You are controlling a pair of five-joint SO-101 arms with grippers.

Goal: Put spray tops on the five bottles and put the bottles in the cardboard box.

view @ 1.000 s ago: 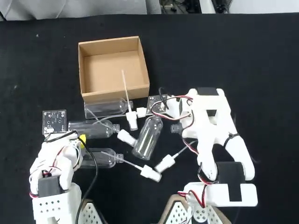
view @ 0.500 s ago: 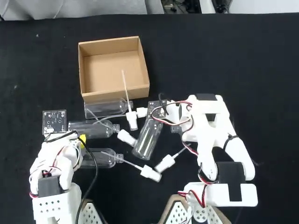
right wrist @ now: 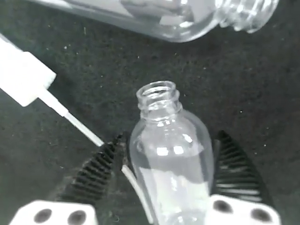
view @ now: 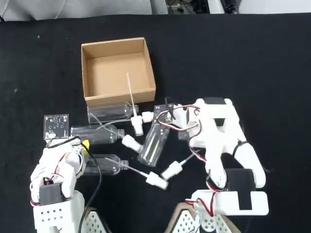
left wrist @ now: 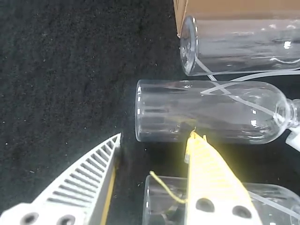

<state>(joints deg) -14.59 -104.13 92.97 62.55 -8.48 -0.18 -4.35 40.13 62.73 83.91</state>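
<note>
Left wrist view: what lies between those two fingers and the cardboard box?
Two clear bottles on their sides: the nearer bottle, then the farther bottle beside the cardboard box. The left wrist view shows it.

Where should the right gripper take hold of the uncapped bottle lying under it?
Across the round body just below the shoulder, coming down from above. The uncapped bottle lies on its side, and the right gripper straddles that part with its jaws open, one on each side.
</note>
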